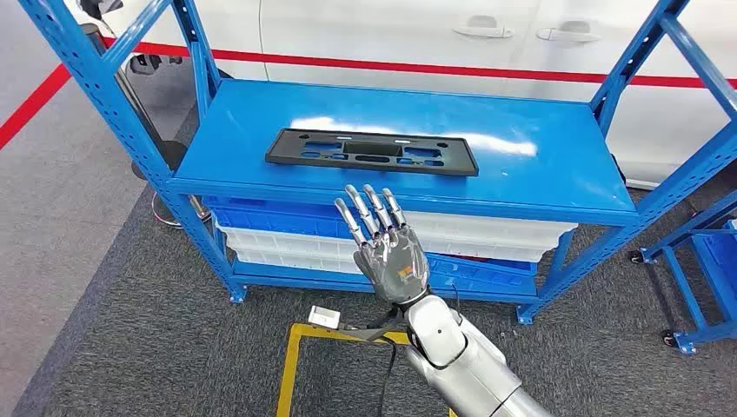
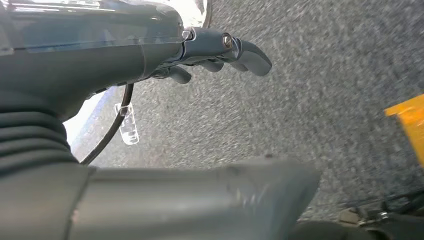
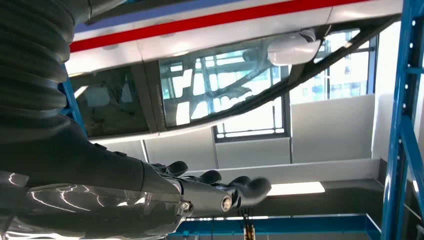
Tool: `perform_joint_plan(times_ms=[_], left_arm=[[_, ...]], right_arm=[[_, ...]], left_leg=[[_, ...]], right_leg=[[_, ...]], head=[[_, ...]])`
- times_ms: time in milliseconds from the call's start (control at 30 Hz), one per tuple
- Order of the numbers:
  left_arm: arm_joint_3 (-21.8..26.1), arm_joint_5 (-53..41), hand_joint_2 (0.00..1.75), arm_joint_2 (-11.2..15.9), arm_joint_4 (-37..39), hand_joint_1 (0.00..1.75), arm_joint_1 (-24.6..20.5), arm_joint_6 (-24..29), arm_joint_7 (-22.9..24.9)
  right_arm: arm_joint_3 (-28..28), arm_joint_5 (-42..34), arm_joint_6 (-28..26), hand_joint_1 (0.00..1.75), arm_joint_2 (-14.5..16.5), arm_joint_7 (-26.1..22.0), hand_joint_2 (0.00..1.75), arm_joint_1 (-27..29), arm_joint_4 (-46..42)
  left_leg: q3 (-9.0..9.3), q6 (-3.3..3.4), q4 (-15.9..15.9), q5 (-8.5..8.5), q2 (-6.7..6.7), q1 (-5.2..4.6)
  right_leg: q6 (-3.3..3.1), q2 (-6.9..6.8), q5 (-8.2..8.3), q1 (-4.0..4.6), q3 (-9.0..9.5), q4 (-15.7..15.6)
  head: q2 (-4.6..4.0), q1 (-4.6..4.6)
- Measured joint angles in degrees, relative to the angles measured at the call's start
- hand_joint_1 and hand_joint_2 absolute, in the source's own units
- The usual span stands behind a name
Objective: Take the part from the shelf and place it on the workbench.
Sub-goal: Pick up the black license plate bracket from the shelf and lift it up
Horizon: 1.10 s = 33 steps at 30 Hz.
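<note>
- Right hand (image 1: 391,256) raised in front of the blue shelf (image 1: 539,187), palm facing away from the camera, fingers (image 1: 369,208) straight and fanned apart, nothing in it.
- Silver right arm (image 1: 461,360) comes up from 5 o'clock in the head view; fingertips end just short of the shelf's front edge.
- Right wrist view: same fingers (image 3: 240,190) extended, lightly curved, not touching anything; a blue upright (image 3: 402,115) runs along the far side, white car (image 3: 225,35) with a red stripe overhead.
- Left hand (image 2: 220,55) hangs low over grey carpet (image 2: 320,100); fingers extended, only lightly curved, thumb (image 2: 200,200) apart from them, nothing held.
- Black part (image 1: 372,152) lies flat on the top deck, long side parallel to the front edge, at 12 o'clock from the right hand. Hand and part are apart, no contact.
- Deck around the part is bare blue, with more room at 3 o'clock than at 9 o'clock.
- Slanted blue uprights (image 1: 96,95) bound the deck at both ends; car door directly behind the back edge.
- Lower tier: stacked white and blue trays (image 1: 287,234) just under the deck lip.
- Floor at 6 o'clock: yellow frame (image 1: 291,365); a small white box (image 1: 323,317) hangs above its corner, close beside the right wrist.
- Second blue rack (image 1: 708,261) on castors at 3 o'clock.
</note>
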Motion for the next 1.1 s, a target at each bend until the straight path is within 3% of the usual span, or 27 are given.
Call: perform_joint_plan(times_ms=[67, 100, 167, 200, 233, 267, 333, 367, 433, 467, 533, 567, 600, 633, 667, 733, 767, 867, 933, 1033, 1067, 1100], left_arm=[[0.07, -0.01, 0.0, 0.0, 0.0, 0.0, 0.06, -0.03, -0.01], [0.13, -0.02, 0.0, -0.01, 0.0, 0.0, 0.09, -0.07, -0.02], [0.19, -0.07, 0.0, -0.17, 0.03, 0.0, 0.19, -0.17, -0.04], [0.21, -0.11, 0.0, -0.28, 0.05, 0.0, 0.16, -0.23, -0.06], [0.22, -0.19, 0.0, -0.39, 0.08, 0.0, 0.07, -0.27, -0.09], [0.24, -0.34, 0.0, -0.45, 0.11, 0.0, 0.0, -0.31, -0.11], [0.25, -0.65, 0.0, -0.44, 0.11, 0.0, -0.17, -0.32, -0.18], [0.26, -0.77, 0.0, -0.43, 0.11, 0.0, -0.18, -0.32, -0.2], [0.28, -0.84, 0.0, -0.43, 0.11, 0.0, -0.27, -0.31, -0.21], [0.31, -0.84, 0.0, -0.43, 0.11, 0.0, -0.28, -0.3, -0.21], [0.4, -0.89, 0.0, -0.43, 0.11, 0.0, -0.22, -0.3, -0.2], [0.45, -0.96, 0.0, -0.43, 0.11, 0.0, -0.11, -0.31, -0.15], [0.51, -1.06, 0.0, -0.41, 0.11, 0.0, 0.05, -0.32, -0.1], [0.6, -1.14, 0.0, -0.39, 0.11, 0.0, 0.23, -0.34, 0.01], [0.69, -1.19, 0.0, -0.38, 0.14, 0.0, 0.51, -0.35, 0.17], [0.94, -1.2, 0.0, -0.38, 0.25, 0.0, 0.73, -0.5, 0.5], [1.06, -1.2, 0.0, -0.39, 0.31, 0.0, 0.72, -0.58, 0.61], [1.31, -1.2, 0.0, -0.43, 0.32, 0.0, 0.19, -0.63, 0.61], [1.39, -1.22, 0.0, -0.45, 0.32, 0.0, -0.05, -0.55, 0.47], [1.68, -1.33, 0.0, -0.51, 0.33, 0.0, -0.29, -0.37, 0.15], [1.8, -1.44, 0.0, -0.52, 0.33, 0.0, -0.29, -0.26, 0.06], [1.94, -1.57, 0.0, -0.52, 0.33, 0.0, -0.28, -0.15, -0.03]], right_arm=[[-0.04, 0.0, 0.0, 0.0, 0.01, -0.08, 1.75, 0.25, 0.0], [-0.11, 0.0, 0.0, 0.0, 0.02, -0.14, 1.75, 0.44, 0.0], [-0.33, 0.0, 0.0, 0.0, 0.01, -0.18, 1.75, 0.56, 0.02], [-0.43, 0.01, 0.0, 0.0, 0.01, -0.16, 1.75, 0.59, 0.04], [-0.49, 0.01, 0.0, 0.0, 0.0, -0.07, 1.75, 0.62, 0.05], [-0.51, 0.02, 0.0, 0.0, 0.01, 0.14, 1.75, 0.61, 0.01], [-0.52, 0.02, -0.01, 0.0, 0.04, 0.73, 1.75, 0.41, -0.15], [-0.51, 0.02, -0.02, 0.0, 0.06, 0.99, 1.75, 0.3, -0.24], [-0.51, 0.0, -0.05, 0.0, 0.14, 1.19, 1.75, 0.22, -0.31], [-0.5, -0.01, -0.06, 0.0, 0.22, 1.13, 1.75, 0.27, -0.31], [-0.49, 0.0, -0.07, 0.0, 0.44, 0.75, 1.75, 0.65, -0.31], [-0.49, 0.0, -0.07, 0.0, 0.52, 0.51, 1.75, 0.91, -0.29], [-0.49, 0.0, -0.07, 0.0, 0.58, 0.27, 1.75, 1.16, -0.25], [-0.49, 0.0, -0.07, 0.0, 0.66, -0.02, 1.75, 1.39, -0.17], [-0.49, -0.04, -0.07, 0.0, 0.75, -0.38, 1.75, 1.57, -0.08], [-0.53, -0.7, -0.07, 0.0, 1.14, -1.92, 1.75, 1.97, 0.22], [-0.65, -1.37, -0.08, 0.0, 1.43, -3.14, 1.75, 2.13, 0.39], [-1.4, -3.92, -0.13, 0.0, 2.62, -6.96, 1.75, 2.3, 0.91], [-2.11, -6.72, -0.13, 0.0, 3.3, -9.45, 1.75, 2.07, 1.75], [-2.74, -13.06, 0.57, 0.0, 3.81, -13.01, 1.75, 1.81, 5.18], [-2.8, -15.01, 1.2, 0.0, 3.94, -13.76, 1.75, 1.79, 6.5], [-2.82, -16.67, 1.98, 0.0, 4.1, -14.34, 1.75, 1.68, 7.78]], left_leg=[[0.79, -0.05, 0.0, -0.58, -0.07, -0.11], [1.63, -0.1, -0.02, -1.18, -0.13, -0.23], [3.18, -0.27, -0.07, -2.5, -0.12, -0.44], [3.8, -0.48, -0.23, -3.13, -0.13, -0.51], [4.37, -0.75, -0.64, -3.65, -0.13, -0.53], [5.11, -1.11, -0.73, -3.67, -0.1, -0.58], [5.92, -1.83, 0.27, -2.74, 0.1, -0.66], [5.5, -2.19, 2.45, -1.73, 0.22, -0.67], [2.03, -2.9, 8.69, -1.12, 0.33, -0.44], [-0.39, -3.25, 11.69, -2.17, 0.33, -0.26], [-4.71, -3.79, 14.6, -7.11, 0.35, 0.15], [-6.06, -4.02, 14.18, -9.32, 0.36, 0.33], [-6.9, -4.18, 12.64, -10.22, 0.37, 0.5], [-7.34, -4.27, 9.99, -8.63, 0.38, 0.63], [-7.61, -4.25, 6.89, -4.25, 0.45, 0.73], [-8.02, -3.58, 2.75, 4.24, 0.64, 0.62], [-8.16, -3.07, 2.28, 6.5, 0.71, 0.49], [-7.71, -1.66, 2.32, 6.0, 0.61, 0.34], [-7.04, -1.03, 1.65, 5.63, 0.59, 0.51], [-6.43, -0.58, 1.38, 4.96, 0.45, 0.49], [-6.16, -0.58, 1.38, 4.71, 0.37, 0.48], [-5.79, -0.62, 1.38, 4.45, 0.29, 0.47]], right_leg=[[-0.23, 0.0, 1.41, 0.06, -0.19, -1.66], [-0.56, 0.01, 3.26, 0.22, 0.05, -4.07], [-1.64, 0.04, 8.8, 0.88, 1.93, -11.57], [-2.12, 0.04, 10.6, 1.25, 2.77, -14.57], [-2.51, 0.04, 11.6, 1.52, 3.4, -16.45], [-2.79, 0.09, 11.52, 1.67, 3.97, -17.43], [-3.26, 0.22, 10.58, 1.41, 6.05, -18.46], [-3.51, 0.25, 10.05, 1.19, 7.38, -18.98], [-3.83, 0.14, 8.79, 0.8, 9.8, -19.58], [-3.94, 0.08, 8.02, 0.73, 10.74, -19.64], [-3.87, 0.14, 6.37, 0.57, 12.63, -19.65], [-3.74, 0.23, 5.49, 0.47, 13.7, -19.65], [-3.55, 0.33, 4.61, 0.36, 14.87, -19.62], [-3.28, 0.49, 3.6, 0.25, 16.06, -19.5], [-2.99, 0.53, 2.57, 0.17, 16.97, -19.3], [-2.22, 0.75, 0.61, 0.23, 18.12, -18.46], [-1.82, 0.75, -0.08, 0.29, 18.26, -18.21], [-0.71, 0.64, -1.41, 0.11, 18.76, -18.08], [-0.21, 0.41, -3.29, -0.04, 16.84, -14.31], [0.17, 0.3, -6.27, -0.06, 9.18, -3.36], [0.17, 0.3, -5.75, -0.05, 7.24, -1.64], [0.08, 0.3, -4.05, -0.04, 6.3, -1.97]], head=[[0.01, -0.01], [0.01, -0.01], [0.01, -0.04], [0.02, -0.04], [0.01, -0.02], [0.01, -0.04], [0.02, 0.01], [0.02, -0.12], [0.02, -0.5], [0.02, -0.72], [0.02, -0.82], [0.02, -0.85], [0.02, -0.85], [0.02, -0.84], [0.02, -0.86], [0.02, -0.97], [0.02, -0.93], [0.01, -0.75], [0.01, -0.66], [0.02, -0.52], [0.02, -0.49], [0.02, -0.46]])
